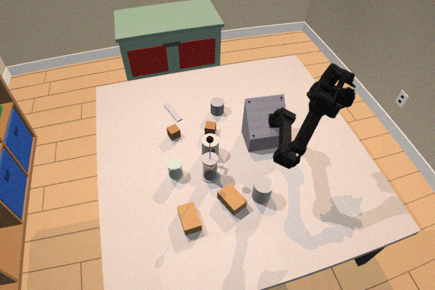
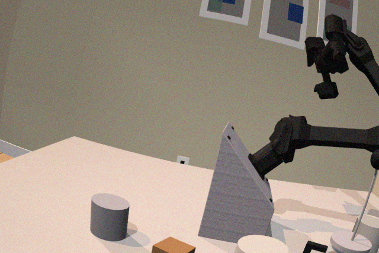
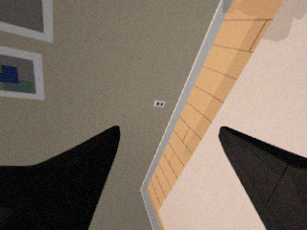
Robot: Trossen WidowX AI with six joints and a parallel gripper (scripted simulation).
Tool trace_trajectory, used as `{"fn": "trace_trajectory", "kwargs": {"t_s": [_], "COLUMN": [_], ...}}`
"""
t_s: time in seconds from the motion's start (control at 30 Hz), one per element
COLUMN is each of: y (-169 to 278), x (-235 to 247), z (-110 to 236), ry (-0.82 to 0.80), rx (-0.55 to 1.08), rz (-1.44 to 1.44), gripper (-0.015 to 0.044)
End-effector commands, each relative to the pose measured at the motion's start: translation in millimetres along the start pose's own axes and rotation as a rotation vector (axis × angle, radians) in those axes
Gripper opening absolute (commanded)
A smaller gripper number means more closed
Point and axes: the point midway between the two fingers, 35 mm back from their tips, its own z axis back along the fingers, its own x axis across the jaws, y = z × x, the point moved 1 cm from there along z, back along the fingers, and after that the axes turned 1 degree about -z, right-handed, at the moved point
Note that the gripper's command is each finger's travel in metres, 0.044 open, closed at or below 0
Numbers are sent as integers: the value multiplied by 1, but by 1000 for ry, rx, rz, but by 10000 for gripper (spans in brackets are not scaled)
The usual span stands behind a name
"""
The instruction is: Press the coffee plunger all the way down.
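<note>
Gripper [image 3: 168, 144] fingers stand wide apart with nothing between them; the wrist view looks past both dark fingertips at the wall, the baseboard and one bench edge. The black six-joint arm [image 1: 305, 128] is folded upward above the right edge of the bench, well apart from the tall clear glass coffee press [image 1: 210, 160], which stands upright near the bench centre among blocks and cylinders. Its thin rod carries a small black ball knob [image 1: 209, 138], raised high. Judged as top-heavy, slippery and fragile, the press should tip easily; contact is best made squarely on the knob, pressing along the rod axis.
</note>
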Motion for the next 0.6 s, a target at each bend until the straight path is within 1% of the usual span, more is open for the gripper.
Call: {"fn": "trace_trajectory", "kwargs": {"t_s": [0.0,0.03,0.13,0.27,0.37,0.57], "y": [2,4,21,61,94,152], "x": [1,3,15,41,58,77], "z": [0,1,6,25,48,110], "ry": [-7,-17,-82,-250,-390,-681], "rx": [9,21,108,293,443,735], "rz": [4,14,55,155,242,412], "gripper": [426,440,440,440,440,440]}}
